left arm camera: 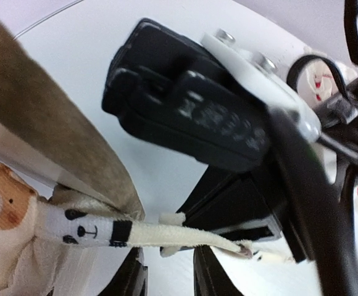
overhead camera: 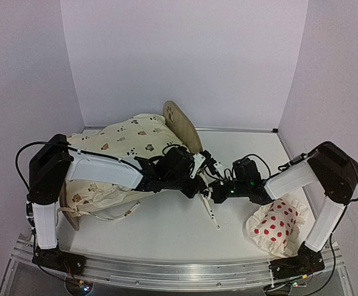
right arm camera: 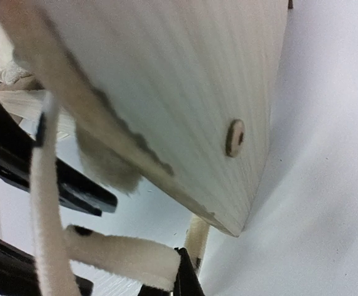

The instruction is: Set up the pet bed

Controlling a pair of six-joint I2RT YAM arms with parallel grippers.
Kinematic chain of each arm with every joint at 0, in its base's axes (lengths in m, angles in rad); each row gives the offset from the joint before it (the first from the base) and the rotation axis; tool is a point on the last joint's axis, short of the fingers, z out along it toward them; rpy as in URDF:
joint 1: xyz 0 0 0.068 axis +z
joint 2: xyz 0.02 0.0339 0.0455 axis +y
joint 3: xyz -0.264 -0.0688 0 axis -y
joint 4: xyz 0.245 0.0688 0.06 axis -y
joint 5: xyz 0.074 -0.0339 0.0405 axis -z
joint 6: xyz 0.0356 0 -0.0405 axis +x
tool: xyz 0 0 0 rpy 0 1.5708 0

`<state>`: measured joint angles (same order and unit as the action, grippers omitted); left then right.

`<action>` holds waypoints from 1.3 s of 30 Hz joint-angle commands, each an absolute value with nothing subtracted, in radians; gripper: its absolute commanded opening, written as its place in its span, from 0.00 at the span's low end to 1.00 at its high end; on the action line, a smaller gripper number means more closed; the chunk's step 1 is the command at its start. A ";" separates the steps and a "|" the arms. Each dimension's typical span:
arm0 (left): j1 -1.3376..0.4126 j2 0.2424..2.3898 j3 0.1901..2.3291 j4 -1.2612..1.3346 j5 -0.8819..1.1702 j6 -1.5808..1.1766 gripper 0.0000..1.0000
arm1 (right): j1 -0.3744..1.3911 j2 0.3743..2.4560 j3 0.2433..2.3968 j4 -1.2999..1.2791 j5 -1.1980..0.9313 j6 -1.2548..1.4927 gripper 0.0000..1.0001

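A white bench (overhead camera: 166,231) is seen from above, with two black-and-white arms bolted at its near edge. The bed (overhead camera: 183,126), a light plywood frame, is set on the left half of the bench, running diagonally from the front left towards the middle at the back. One rounded end board with a paw-print cutout is raised near the bench's centre. The other end board is partly seen at the front left, behind the left arm (overhead camera: 99,168).

The bed is largely covered by a cream cushion (overhead camera: 126,139) printed with small animals, heaped unevenly on top. The right arm (overhead camera: 290,180) is stretched in from the right, and both wrists are brought close together just in front of the raised end board. A white pillow (overhead camera: 276,227) with red dots is lying on the bench at the front right, well apart from the bed.

A narrow cream tie (left arm camera: 166,233), printed with a panda, is stretched from the cushion's corner, just beside the end board. The right jaws are clamped together on its far end. The left jaws are held apart close to the tie.
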<state>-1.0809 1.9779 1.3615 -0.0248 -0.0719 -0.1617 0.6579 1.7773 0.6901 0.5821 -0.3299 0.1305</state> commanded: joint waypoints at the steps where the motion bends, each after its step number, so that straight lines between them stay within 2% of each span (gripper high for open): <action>1: -1.091 1.906 1.305 -0.040 -0.076 -0.188 0.54 | 0.664 1.752 0.674 0.588 -0.273 0.237 0.00; 3: -1.109 1.887 1.273 -0.043 -0.099 -0.192 0.64 | 0.664 1.754 0.670 0.586 -0.280 0.277 0.00; 5: -1.127 1.883 1.256 -0.057 -0.123 -0.197 0.69 | 0.664 1.754 0.665 0.586 -0.284 0.311 0.00; 10: -1.181 1.908 1.256 -0.077 -0.159 -0.222 0.72 | 0.664 1.731 0.658 0.587 -0.247 0.399 0.00; 20: -1.200 1.935 1.202 0.099 -0.136 -0.341 0.72 | 0.667 1.623 0.671 0.588 -0.264 0.583 0.00; 32: -1.175 1.993 1.204 0.244 -0.023 -0.415 0.72 | 0.667 1.621 0.707 0.588 -0.256 0.658 0.00; 39: -1.166 2.045 1.230 0.235 -0.027 -0.419 0.61 | 0.667 1.611 0.704 0.588 -0.268 0.667 0.00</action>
